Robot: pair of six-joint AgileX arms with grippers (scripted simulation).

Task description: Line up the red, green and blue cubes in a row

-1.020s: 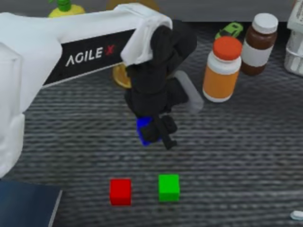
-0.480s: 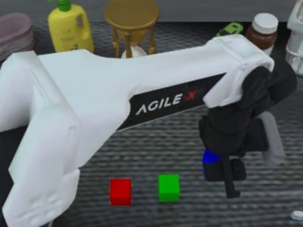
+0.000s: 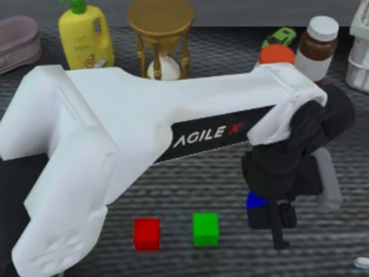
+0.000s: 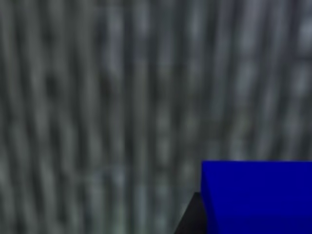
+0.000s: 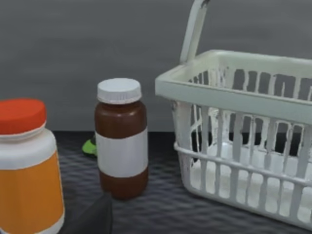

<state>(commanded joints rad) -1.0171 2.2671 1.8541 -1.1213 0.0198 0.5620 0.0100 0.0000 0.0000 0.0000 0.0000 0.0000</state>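
The blue cube [image 3: 254,200], gripped square-on by the left gripper [image 3: 271,218], sits lower right of the top view, not yet in line with the green cube [image 3: 205,228] and red cube [image 3: 146,233]. Only the left wrist view shows its flat face [image 4: 257,196] over the ribbed mat [image 4: 97,122].

I see the red cube [image 3: 146,233] lying flat in the lower left-centre of the top view, with the green cube [image 3: 205,228] beside it to the right, apart. The blue cube [image 3: 254,200] shows further right, mostly hidden under my left pincer [image 3: 271,218], which grips it.
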